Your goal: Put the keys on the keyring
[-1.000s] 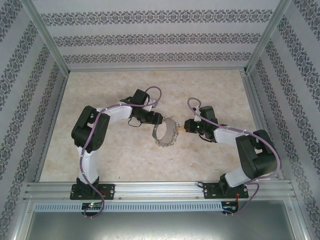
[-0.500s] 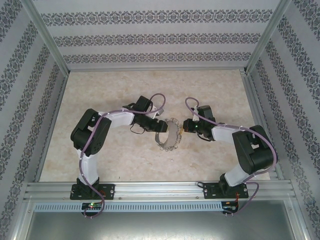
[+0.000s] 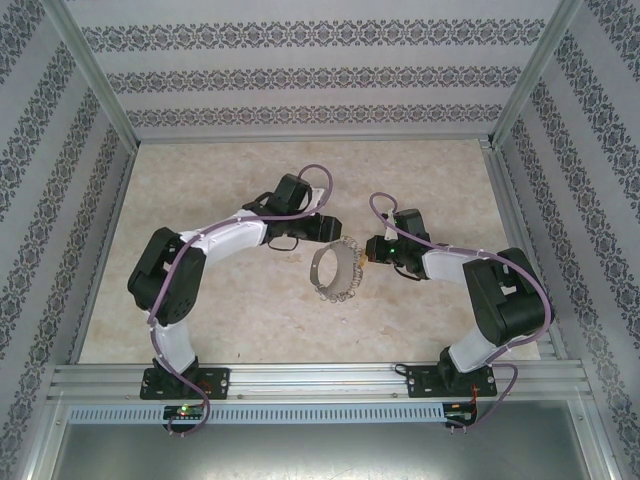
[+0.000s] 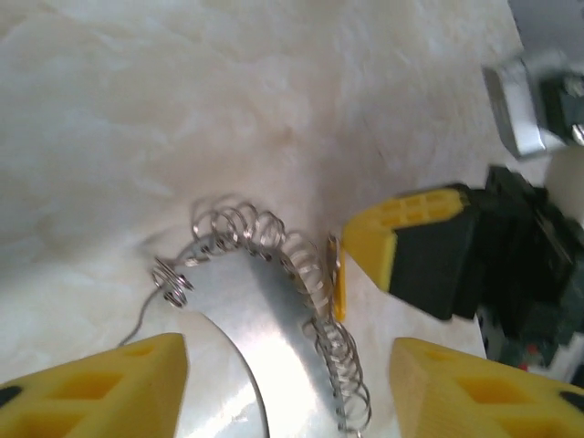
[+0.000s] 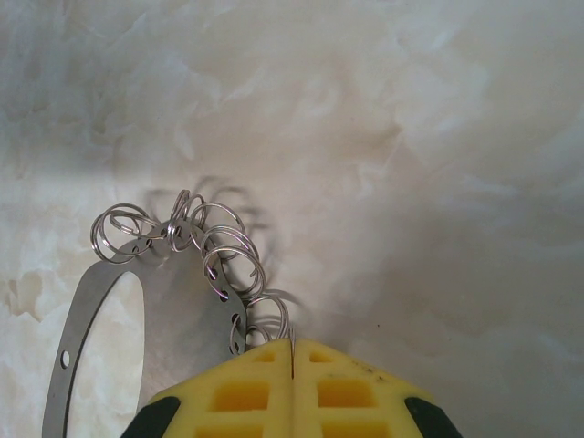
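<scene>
So the right gripper (image 5: 292,351) has its yellow fingers pressed together, pinching the small thin yellowish key (image 4: 339,281) edge-on. The key is just beside the fringe of silver wire loops (image 5: 219,242) on the big flat grey metal keyring (image 4: 260,328). The left gripper (image 4: 287,356) has its fingers spread wide with the keyring below them, mid-way across the marbled beige table (image 3: 200,200).

Bright even light, blurry left-wrist view

free: table (image 3: 200,180) far half, sides | blocked: centre, left gripper (image 4: 287,365) over keyring (image 5: 187,310), right gripper (image 5: 292,351) at rim
</scene>
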`<state>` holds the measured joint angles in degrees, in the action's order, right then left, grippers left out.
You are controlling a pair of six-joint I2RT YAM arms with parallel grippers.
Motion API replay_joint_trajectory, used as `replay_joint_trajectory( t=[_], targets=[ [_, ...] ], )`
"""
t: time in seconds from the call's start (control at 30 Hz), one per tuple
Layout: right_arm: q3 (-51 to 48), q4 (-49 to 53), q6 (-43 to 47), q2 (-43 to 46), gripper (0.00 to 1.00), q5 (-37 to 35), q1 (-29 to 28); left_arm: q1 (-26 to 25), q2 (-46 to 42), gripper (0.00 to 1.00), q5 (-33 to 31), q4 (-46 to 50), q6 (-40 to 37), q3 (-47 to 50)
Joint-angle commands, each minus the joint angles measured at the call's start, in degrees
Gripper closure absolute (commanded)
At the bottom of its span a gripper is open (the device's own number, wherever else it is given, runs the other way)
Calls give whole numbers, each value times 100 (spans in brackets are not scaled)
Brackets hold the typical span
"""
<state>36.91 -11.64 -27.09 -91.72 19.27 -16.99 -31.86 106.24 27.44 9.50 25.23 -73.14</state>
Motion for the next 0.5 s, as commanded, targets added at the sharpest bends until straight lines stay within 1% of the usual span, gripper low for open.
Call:
replay_joint_trajectory(
  t=[0.0,0.03,0.1,0.13,0.3,0.47],
  targets=[
    [84,-98,49,-35,100,-72,56,0,250,49,-618,411,432,-168],
    [87,-104,47,-30,100,-65,56,-11,300,53,-757,468,483,-197],
    [95,-127,27,-39,100,-29,56,-60,382,62,-1023,599,500,-232],
    [98,-135,21,-39,100,-27,49,-104,423,63,-1191,714,500,-269],
    [115,-198,-7,-64,100,22,48,-402,500,61,-1641,814,421,-261],
    [123,-252,-12,-134,100,53,56,-577,659,60,-1836,762,456,-325]
  ],
)
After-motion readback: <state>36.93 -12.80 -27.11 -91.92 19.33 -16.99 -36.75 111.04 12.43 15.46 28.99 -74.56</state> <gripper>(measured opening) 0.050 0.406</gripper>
